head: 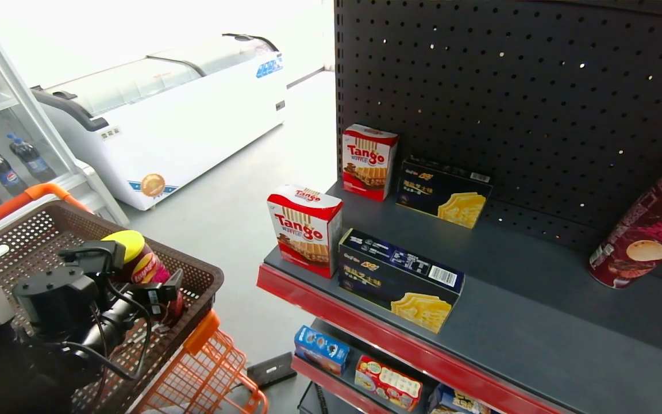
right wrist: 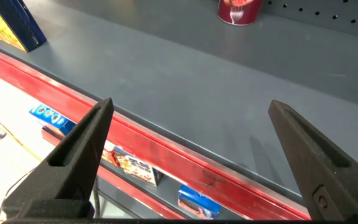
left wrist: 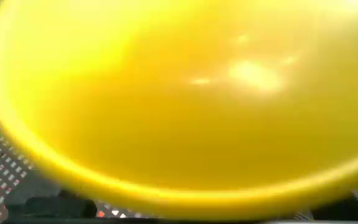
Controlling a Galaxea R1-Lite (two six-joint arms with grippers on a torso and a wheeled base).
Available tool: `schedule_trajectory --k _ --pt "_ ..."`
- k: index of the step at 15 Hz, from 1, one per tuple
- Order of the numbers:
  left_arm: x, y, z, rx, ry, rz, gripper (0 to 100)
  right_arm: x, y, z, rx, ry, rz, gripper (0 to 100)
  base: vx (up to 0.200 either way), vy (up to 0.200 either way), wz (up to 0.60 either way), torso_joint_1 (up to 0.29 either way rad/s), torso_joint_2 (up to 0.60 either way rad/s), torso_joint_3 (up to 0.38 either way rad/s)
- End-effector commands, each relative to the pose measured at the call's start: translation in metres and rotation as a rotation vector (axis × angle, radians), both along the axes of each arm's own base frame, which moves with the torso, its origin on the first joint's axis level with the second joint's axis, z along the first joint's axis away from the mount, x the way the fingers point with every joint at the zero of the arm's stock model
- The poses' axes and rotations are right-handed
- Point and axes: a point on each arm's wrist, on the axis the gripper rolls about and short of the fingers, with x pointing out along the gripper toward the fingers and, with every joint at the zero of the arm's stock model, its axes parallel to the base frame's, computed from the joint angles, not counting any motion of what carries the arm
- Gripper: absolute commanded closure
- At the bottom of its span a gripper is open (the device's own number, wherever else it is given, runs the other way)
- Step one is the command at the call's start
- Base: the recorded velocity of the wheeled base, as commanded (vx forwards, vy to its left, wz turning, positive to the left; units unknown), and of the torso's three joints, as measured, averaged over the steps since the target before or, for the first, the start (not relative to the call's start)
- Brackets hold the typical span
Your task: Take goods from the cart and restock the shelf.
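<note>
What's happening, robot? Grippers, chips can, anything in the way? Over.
Left gripper at the can, in the cart. Right gripper open over the shelf. Shelf below it bare. Over.

Smooth shelf, shiny lid, holey basket.
The dark grey metal shelf board (head: 538, 310) looks smooth and matt, its red front strip (head: 308, 299) shiny; the brown plastic basket (head: 196, 299) is full of holes, and the yellow plastic lid (left wrist: 179, 99) is glossy.
</note>
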Motion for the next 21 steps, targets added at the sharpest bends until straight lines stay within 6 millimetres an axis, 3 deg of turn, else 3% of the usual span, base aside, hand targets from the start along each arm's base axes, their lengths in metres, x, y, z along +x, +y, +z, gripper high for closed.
schedule_trajectory --k 1,2,3,11,16,18,20,21 --pt "0.011 0.001 -0.012 -0.001 0.022 0.004 0 0.000 0.000 0.000 0.000 0.000 0.000 0 0.000 0.000 0.00 0.000 0.00 0.000" --pt "0.015 0.001 -0.010 0.000 0.008 0.004 0 0.000 0.000 0.000 0.000 0.000 0.000 0 0.000 0.000 0.00 0.000 0.00 0.000" --pt "0.024 0.001 -0.005 0.000 -0.030 0.004 100 0.000 0.000 0.000 0.000 0.000 0.000 0 0.000 0.000 0.00 0.000 0.00 0.000" --pt "0.027 0.001 0.003 0.009 -0.067 0.000 100 0.000 0.000 0.000 0.000 0.000 0.000 0 0.000 0.000 0.00 0.000 0.00 0.000" --pt "0.032 0.000 0.080 0.056 -0.242 -0.045 100 0.000 0.000 0.000 0.000 0.000 0.000 0 0.000 0.000 0.00 0.000 0.00 0.000" --pt "0.021 -0.004 0.103 0.081 -0.305 -0.113 100 0.000 0.000 0.000 0.000 0.000 0.000 0 0.000 0.000 0.00 0.000 0.00 0.000" --pt "0.013 -0.021 0.119 0.080 -0.346 -0.191 100 0.000 0.000 0.000 0.000 0.000 0.000 0 0.000 0.000 0.00 0.000 0.00 0.000" --pt "0.011 -0.022 0.119 0.082 -0.322 -0.210 100 0.000 0.000 0.000 0.000 0.000 0.000 0 0.000 0.000 0.00 0.000 0.00 0.000"
